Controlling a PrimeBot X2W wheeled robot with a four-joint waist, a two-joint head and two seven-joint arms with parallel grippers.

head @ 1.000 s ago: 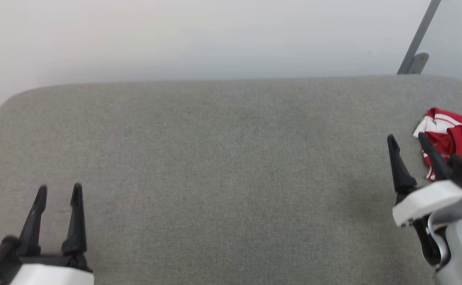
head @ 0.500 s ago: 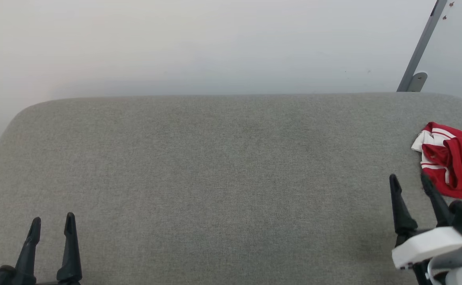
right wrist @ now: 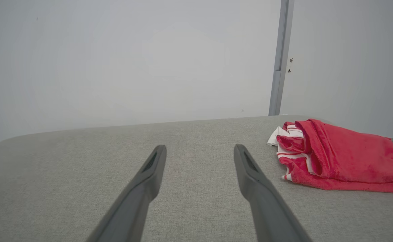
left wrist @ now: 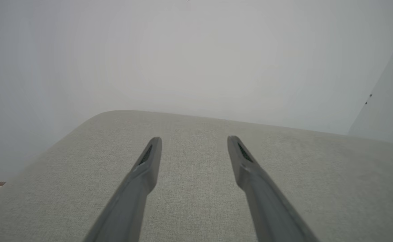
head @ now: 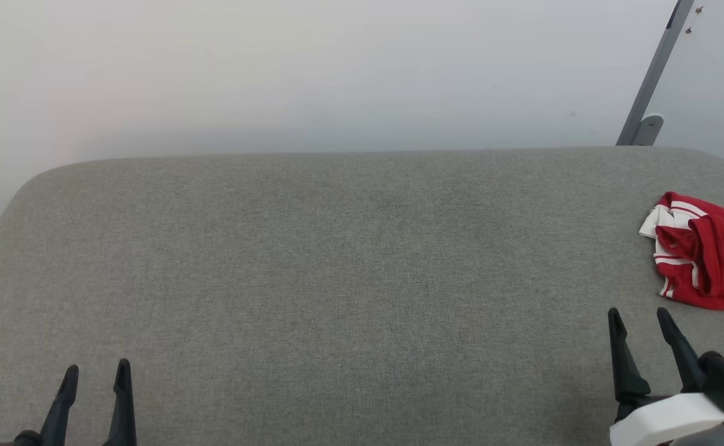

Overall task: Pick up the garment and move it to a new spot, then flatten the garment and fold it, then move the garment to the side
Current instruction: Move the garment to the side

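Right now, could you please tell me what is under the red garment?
The garment lies bunched on the grey fabric surface, which shows along its left and near edges. Anything beneath its folds is covered, so I cannot tell.

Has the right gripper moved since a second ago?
Yes. Against the garment, the right gripper has pulled back toward the robot, from alongside it to short of its near edge.

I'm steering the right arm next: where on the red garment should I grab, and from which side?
Probably the raised red fold beside the white striped sleeve, at the end of the garment facing the robot's left. It stands up off the table, giving something to pinch. Bring the open right gripper in from that side.
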